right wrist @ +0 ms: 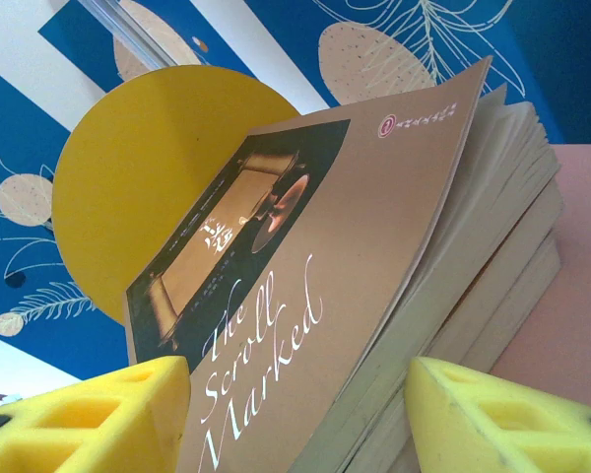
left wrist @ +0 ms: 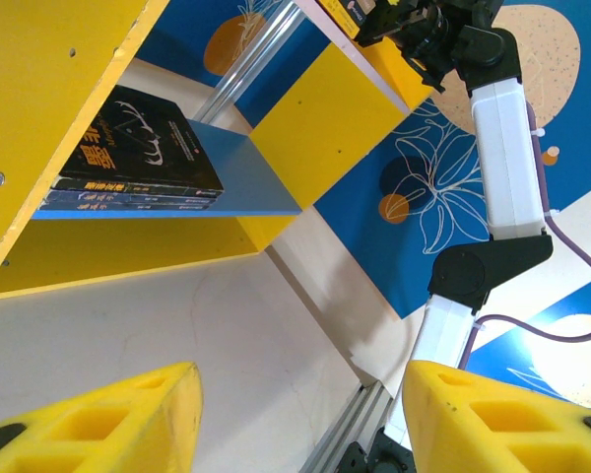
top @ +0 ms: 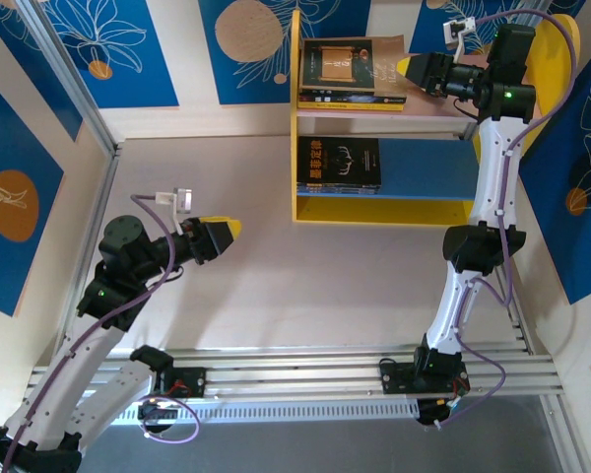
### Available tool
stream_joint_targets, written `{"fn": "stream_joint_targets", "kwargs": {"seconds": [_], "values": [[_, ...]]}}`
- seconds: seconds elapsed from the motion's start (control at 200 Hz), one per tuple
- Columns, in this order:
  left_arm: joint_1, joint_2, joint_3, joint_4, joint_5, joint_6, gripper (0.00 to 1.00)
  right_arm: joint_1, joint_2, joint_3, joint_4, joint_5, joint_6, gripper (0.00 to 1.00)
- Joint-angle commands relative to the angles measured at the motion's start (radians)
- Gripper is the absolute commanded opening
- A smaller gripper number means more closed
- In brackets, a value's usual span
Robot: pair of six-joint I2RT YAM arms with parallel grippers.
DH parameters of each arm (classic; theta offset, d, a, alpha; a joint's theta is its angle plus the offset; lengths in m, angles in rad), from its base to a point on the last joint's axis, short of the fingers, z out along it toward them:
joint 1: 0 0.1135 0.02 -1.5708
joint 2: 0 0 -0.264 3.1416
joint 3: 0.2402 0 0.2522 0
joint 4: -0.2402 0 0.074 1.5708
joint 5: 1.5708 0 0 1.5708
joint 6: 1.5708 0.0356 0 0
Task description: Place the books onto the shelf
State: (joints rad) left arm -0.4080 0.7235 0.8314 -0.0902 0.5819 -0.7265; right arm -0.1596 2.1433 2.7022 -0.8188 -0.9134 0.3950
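Books (top: pixel 339 163) lie flat on 2 boards of the shelf (top: pixel 384 211). Right wrist view shows the brown book (right wrist: pixel 374 246) curling up. Left gripper (top: pixel 227 229) and right gripper (top: pixel 406 67) have spread fingers, probably holding nothing.

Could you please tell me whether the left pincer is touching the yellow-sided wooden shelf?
Apart. The top external view shows a strip of bare table between the left pincer and the yellow-sided wooden shelf.

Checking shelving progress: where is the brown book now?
In the top view, the brown book tops the stack at the image-left end of the shelf's pink upper board, with the right gripper at its free edge.
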Motion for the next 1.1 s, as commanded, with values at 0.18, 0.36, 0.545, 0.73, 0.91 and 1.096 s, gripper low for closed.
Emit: {"fn": "stream_joint_targets", "kwargs": {"seconds": [0.18, 0.36, 0.545, 0.73, 0.91, 1.096], "values": [[-0.002, -0.007, 0.038, 0.005, -0.010, 0.017, 0.57, 0.019, -0.054, -0.011, -0.023, 0.128, 0.026, 0.61], [-0.002, -0.009, 0.040, -0.001, -0.010, 0.023, 0.57, 0.020, -0.154, -0.151, 0.066, 0.192, 0.064, 0.61], [-0.002, -0.012, 0.039, -0.005, -0.013, 0.026, 0.57, 0.023, -0.231, -0.230, 0.104, 0.255, 0.080, 0.61], [-0.002, -0.013, 0.048, -0.042, -0.035, 0.042, 0.57, 0.023, -0.294, -0.299, 0.131, 0.308, 0.084, 0.61], [-0.002, 0.002, 0.083, -0.121, -0.079, 0.086, 0.60, 0.035, -0.403, -0.435, 0.149, 0.379, 0.045, 0.61], [-0.002, 0.051, 0.146, -0.192, -0.124, 0.130, 0.64, 0.064, -0.598, -0.675, 0.189, 0.475, -0.016, 0.61]]}}
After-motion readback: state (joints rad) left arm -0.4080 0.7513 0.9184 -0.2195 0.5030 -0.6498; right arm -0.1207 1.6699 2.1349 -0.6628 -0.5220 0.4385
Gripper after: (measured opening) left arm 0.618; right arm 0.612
